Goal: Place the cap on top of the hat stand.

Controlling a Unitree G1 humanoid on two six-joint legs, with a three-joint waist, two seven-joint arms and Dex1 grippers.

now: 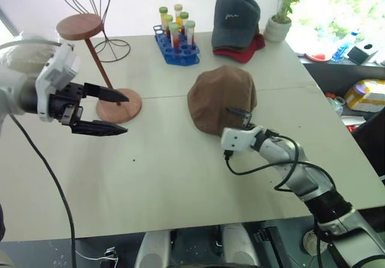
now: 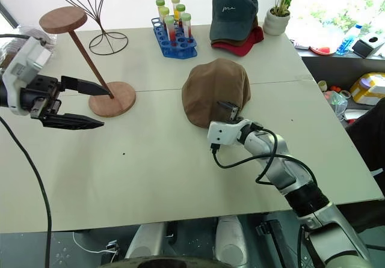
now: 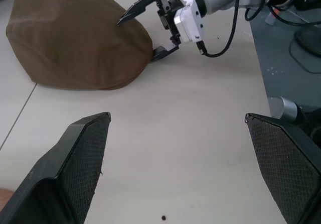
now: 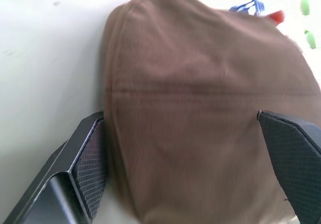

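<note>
Right end effector (image 1: 239, 115) spread wide astride brown cap's (image 1: 221, 98) near edge at frame centre, left end effector (image 1: 114, 110) spread apart mid-left before hat stand (image 1: 99, 70), pale desk (image 1: 180, 178).

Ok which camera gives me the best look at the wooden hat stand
The right eye view: the hat stand shows whole, top disc, slanted rod and base, though the open left gripper crosses the rod's foot. The left eye view shows it much the same. The left wrist view catches perhaps a sliver at one corner.
</note>
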